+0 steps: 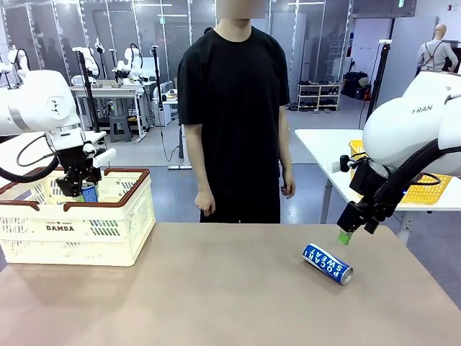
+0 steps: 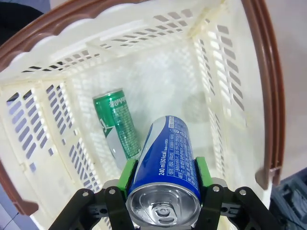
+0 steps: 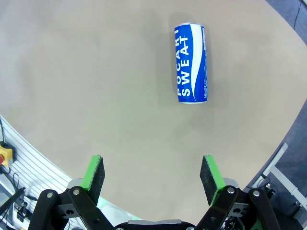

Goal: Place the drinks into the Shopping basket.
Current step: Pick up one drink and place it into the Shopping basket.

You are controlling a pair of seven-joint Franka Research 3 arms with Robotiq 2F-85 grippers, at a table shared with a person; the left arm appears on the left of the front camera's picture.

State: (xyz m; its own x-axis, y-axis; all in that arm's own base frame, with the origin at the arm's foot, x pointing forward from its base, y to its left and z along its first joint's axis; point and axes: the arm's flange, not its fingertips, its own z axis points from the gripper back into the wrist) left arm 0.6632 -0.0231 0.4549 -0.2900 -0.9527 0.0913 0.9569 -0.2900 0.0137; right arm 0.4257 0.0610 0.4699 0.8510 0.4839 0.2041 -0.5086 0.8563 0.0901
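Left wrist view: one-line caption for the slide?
Left claw holds a blue drink can over the cream Shopping basket, where a green can lies on the floor.

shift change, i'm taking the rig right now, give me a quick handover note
Left tool: shut on a blue can over the Shopping basket, not released.
Right tool: open, empty, above the table near the second blue can lying on its side.
Done: green can lies in the basket.
To do: drop the held can, then basket the one on the table.

Tan table (image 1: 216, 288) bearing Shopping basket (image 1: 72, 238), sitting at left end; blue can (image 1: 327, 263) lying on side toward right.
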